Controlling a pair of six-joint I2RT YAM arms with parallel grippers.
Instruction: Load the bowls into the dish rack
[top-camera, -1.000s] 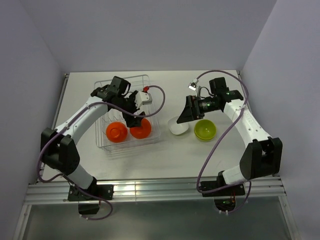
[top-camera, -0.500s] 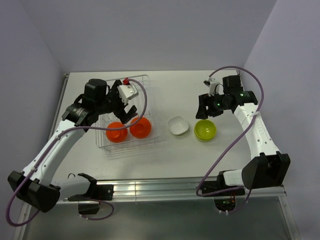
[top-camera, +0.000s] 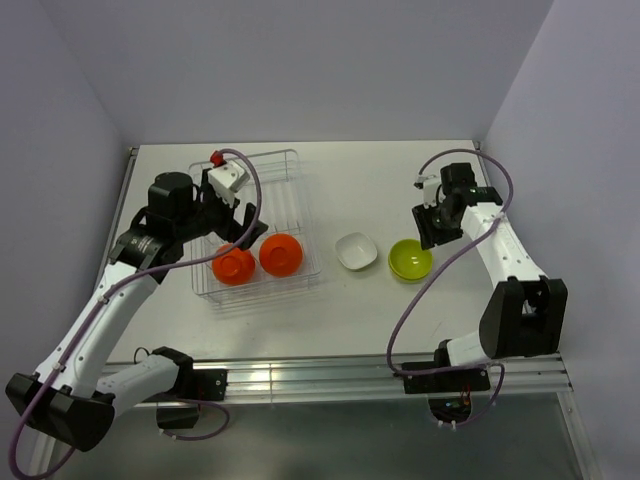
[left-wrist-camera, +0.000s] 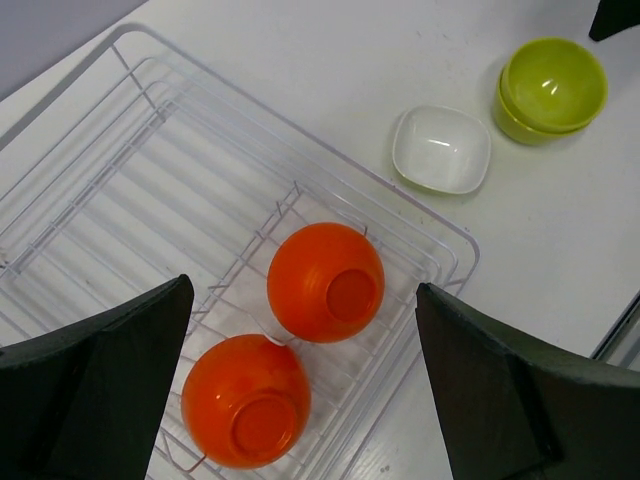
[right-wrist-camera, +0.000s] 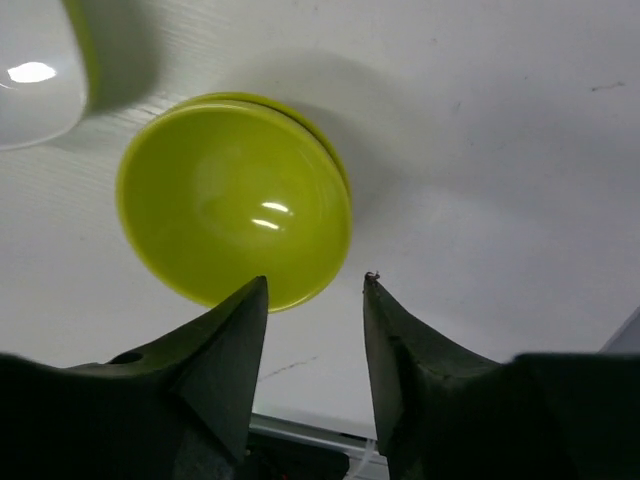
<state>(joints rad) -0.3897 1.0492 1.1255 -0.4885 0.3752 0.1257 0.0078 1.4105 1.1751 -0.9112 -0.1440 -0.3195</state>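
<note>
The wire dish rack (top-camera: 300, 200) stands at the left of the table and holds two orange-red bowls upside down, one (top-camera: 233, 265) beside the other (top-camera: 281, 254). The left wrist view shows them (left-wrist-camera: 246, 400) (left-wrist-camera: 325, 282) inside the rack (left-wrist-camera: 150, 190). My left gripper (top-camera: 243, 226) hangs open and empty above them (left-wrist-camera: 302, 290). A white squarish bowl (top-camera: 356, 250) and a lime green bowl (top-camera: 410, 259), seemingly two stacked, sit on the table right of the rack. My right gripper (top-camera: 430, 226) is open and empty just behind the green bowl (right-wrist-camera: 235, 200), jaws (right-wrist-camera: 316, 282) over its rim.
The rack's far half holds nothing. The white bowl (left-wrist-camera: 441, 149) lies between the rack and the green bowl (left-wrist-camera: 553, 88). The table's metal front rail (top-camera: 320, 380) runs along the near edge. Grey walls close in the back and both sides.
My left gripper has pulled back up and to the left off the orange bowls. My right gripper has swung right, from above the white bowl to behind the green bowl.
</note>
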